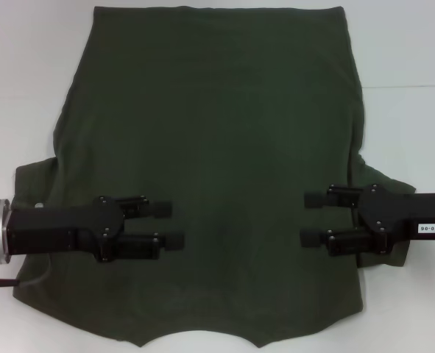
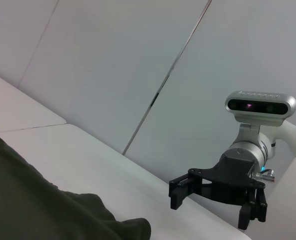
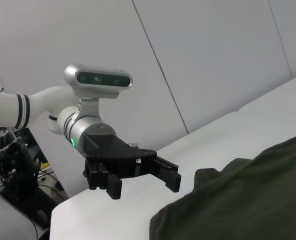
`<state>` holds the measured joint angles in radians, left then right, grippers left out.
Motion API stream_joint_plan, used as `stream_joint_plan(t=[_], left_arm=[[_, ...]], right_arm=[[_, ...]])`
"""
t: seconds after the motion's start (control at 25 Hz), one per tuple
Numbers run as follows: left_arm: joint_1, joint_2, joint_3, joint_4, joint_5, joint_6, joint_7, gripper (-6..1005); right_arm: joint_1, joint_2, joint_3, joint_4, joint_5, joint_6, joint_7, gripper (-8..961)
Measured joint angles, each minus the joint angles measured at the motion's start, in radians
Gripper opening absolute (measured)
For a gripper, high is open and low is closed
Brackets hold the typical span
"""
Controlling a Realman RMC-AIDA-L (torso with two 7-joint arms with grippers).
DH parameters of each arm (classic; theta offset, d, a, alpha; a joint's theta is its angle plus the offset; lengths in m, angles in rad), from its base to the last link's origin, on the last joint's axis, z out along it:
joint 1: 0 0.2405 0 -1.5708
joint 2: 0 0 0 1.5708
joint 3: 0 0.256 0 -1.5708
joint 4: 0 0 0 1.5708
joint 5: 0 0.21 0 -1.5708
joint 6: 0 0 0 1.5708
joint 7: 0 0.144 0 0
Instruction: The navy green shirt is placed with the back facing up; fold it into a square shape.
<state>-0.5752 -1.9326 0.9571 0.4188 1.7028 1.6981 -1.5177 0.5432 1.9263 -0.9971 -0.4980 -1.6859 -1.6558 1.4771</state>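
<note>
The navy green shirt lies spread flat on the white table, collar edge toward me at the bottom of the head view, hem at the far side. Its sleeves stick out at both sides beneath the arms. My left gripper hovers over the shirt's left half, fingers spread and pointing inward, holding nothing. My right gripper hovers over the right half, also open and pointing inward. The left wrist view shows the shirt and the right gripper across from it. The right wrist view shows the shirt and the left gripper.
The white table extends around the shirt on all sides. A seam line runs across the table at the right. Pale wall panels stand behind the table in both wrist views.
</note>
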Motion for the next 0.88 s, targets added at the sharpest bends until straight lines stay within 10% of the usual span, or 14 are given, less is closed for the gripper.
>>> stream_joint_plan(t=[0.88], left_arm=[[0.0,0.002,-0.032,0.0,0.0,0.003,-0.006,859]], right_arm=[[0.0,0.0,-0.003,0.002,-0.001,-0.001,0.0,914]])
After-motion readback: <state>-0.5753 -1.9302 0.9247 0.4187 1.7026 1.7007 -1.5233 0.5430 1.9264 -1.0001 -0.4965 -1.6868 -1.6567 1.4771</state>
